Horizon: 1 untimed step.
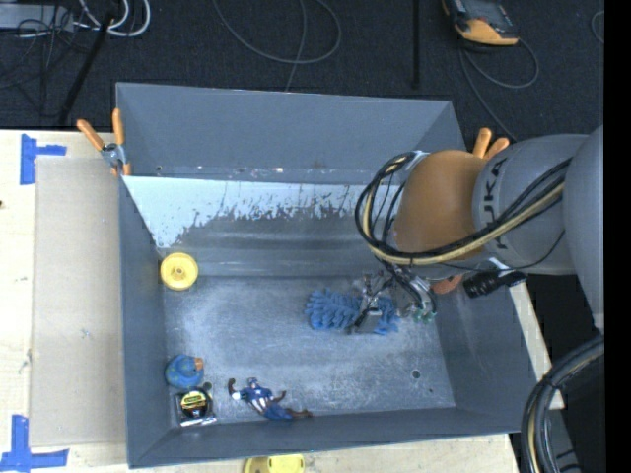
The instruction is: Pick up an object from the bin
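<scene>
One blue spiky thing [328,311] under gripper [379,309]

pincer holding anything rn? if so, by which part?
Cannot tell. The pincer is down at the right end of the blue bristly object, but whether it has a grip there isn't visible.

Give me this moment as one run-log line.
jaws: at blue bristly thing, bin centre-right | rest: yellow disc left; blue rubber duck, tape measure, small figure front-left
</scene>
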Tool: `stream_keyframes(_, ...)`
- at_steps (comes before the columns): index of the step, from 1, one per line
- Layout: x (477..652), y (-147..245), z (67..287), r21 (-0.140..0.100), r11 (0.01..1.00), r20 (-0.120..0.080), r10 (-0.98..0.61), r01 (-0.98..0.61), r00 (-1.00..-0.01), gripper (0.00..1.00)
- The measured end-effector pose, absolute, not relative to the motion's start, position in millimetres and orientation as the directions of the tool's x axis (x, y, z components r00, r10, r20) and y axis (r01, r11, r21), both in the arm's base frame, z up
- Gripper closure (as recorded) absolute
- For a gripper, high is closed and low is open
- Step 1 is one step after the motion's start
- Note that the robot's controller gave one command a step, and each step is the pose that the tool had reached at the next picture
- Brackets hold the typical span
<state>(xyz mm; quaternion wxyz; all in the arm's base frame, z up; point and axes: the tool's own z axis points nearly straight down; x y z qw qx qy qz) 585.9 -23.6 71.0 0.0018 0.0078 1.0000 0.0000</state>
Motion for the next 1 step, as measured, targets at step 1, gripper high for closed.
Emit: stream_keyframes(1, 585.9, -14.8, 271.6, 0.001, 1.000, -0.004, 0.014, 0.014, -1.000, 1.00)
